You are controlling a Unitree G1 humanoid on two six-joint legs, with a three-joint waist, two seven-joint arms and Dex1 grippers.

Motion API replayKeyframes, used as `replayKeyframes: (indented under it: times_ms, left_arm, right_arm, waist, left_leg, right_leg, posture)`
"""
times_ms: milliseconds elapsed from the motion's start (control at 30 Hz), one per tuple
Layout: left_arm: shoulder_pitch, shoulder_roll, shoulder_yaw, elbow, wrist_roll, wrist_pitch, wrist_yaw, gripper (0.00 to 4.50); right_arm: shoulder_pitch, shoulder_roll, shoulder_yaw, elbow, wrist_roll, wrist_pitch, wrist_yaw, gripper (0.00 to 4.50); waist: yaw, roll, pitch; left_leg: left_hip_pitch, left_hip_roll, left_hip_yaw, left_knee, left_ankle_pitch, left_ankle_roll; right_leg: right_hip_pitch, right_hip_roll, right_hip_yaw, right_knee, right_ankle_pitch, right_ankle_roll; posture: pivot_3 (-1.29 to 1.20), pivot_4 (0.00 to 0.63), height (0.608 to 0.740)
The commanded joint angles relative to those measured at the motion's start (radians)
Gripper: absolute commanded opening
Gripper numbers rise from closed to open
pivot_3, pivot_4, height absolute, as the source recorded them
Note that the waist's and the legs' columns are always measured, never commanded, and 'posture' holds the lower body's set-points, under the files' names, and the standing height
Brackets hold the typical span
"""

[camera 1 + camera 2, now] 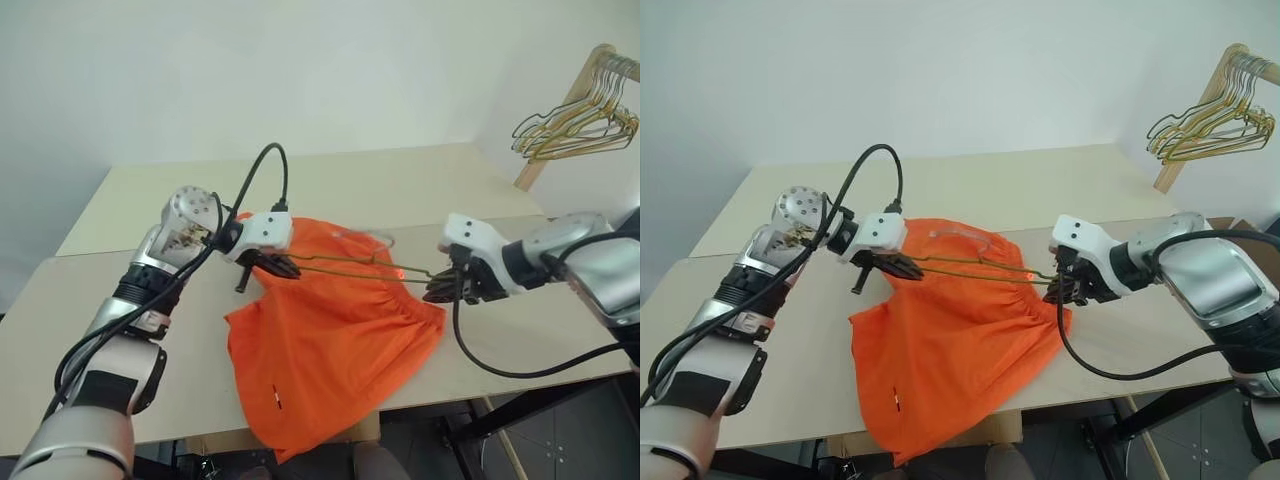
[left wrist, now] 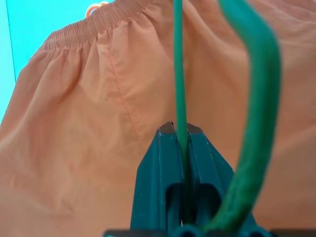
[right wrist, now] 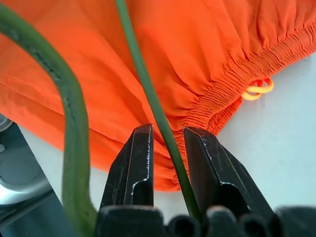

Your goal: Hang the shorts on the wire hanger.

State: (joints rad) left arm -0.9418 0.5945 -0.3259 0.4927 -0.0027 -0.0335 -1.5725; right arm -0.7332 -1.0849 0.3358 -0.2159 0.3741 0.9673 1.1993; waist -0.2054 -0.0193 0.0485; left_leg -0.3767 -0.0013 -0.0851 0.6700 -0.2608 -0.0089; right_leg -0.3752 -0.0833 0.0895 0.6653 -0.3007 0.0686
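The shorts (image 1: 330,340) lie spread on the desk (image 1: 420,180), one leg hanging over its near edge. Just above them the wire hanger (image 1: 350,265) spans between both grippers. The left gripper (image 1: 285,267) is clamped tight on one end; the right gripper (image 3: 165,148) has its fingers slightly parted around the wire at the other end.

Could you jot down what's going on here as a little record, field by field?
Shorts: orange shorts lie on the table, one end hanging over its near edge.
Hanger: wire hanger held above the shorts, between both grippers.
Left gripper: shut on one end of the wire.
Right gripper: wire runs between its fingers, a gap beside it.
Background: bunch of hangers on a wooden rack.
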Motion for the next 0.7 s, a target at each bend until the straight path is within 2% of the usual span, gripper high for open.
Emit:
replayKeyframes:
  times_ms: [33,333,700]
  left_arm:
    - [-0.019,0.007,0.027,0.004,-0.023,-0.03,-0.004,1.04]
    - [-0.046,-0.015,0.015,0.042,-0.009,-0.045,-0.002,3.83]
    - [-0.024,-0.015,0.016,0.005,-0.028,-0.031,-0.031,3.83]
  right_arm:
    - [0.019,-0.029,-0.055,-0.061,0.027,0.005,0.028,0.78]
    - [0.092,-0.041,-0.114,-0.139,0.042,0.002,-0.011,0.76]
    - [0.092,-0.02,-0.128,-0.149,0.077,0.051,-0.04,0.76]
  waist:
    - [0.0,0.0,0.0]
    - [-0.003,0.0,0.0]
    - [-0.002,0.0,0.0]
  left_leg:
    - [0.0,0.0,0.0,0.0,0.0,0.0]
    - [0.0,0.0,0.001,0.002,0.0,0.0]
    - [0.0,0.0,0.0,0.002,0.0,0.0]
  right_leg:
    - [0.0,0.0,0.0,0.0,0.0,0.0]
    - [0.001,0.0,-0.001,0.0,0.0,0.0]
    - [0.002,0.0,-0.002,0.0,0.0,0.0]
  posture:
    - [-0.18,0.0,0.74]
    - [-0.19,0.0,0.74]
    - [-0.19,0.0,0.74]
